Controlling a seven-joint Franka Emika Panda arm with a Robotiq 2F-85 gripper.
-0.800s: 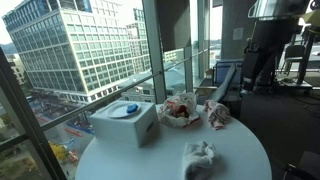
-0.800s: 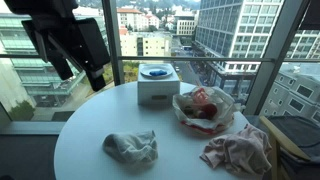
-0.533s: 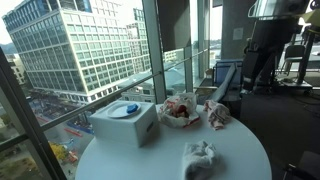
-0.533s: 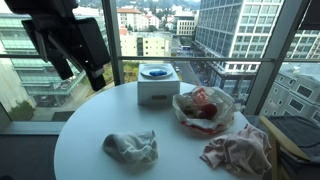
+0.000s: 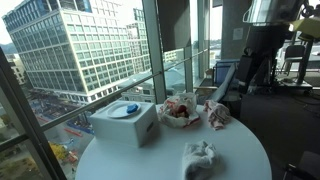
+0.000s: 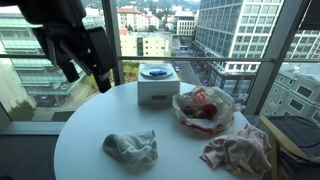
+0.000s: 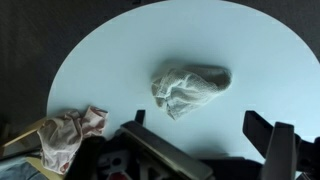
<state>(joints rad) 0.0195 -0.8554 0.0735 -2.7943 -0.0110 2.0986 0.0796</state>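
My gripper is open and empty, high above a round white table. A crumpled white cloth lies on the table just ahead of the fingers, well below them. It shows in both exterior views. A pink cloth lies at the table's edge. In an exterior view the dark arm and gripper hang above the table's far left side, touching nothing.
A white box with a white dish holding a blue object on top stands at the table's window side. A clear plastic bag with red contents sits beside it. Glass walls surround the table, and a chair stands at its edge.
The arm has shifted slightly; in one exterior view it sits a little further right. The objects on the table have not moved.
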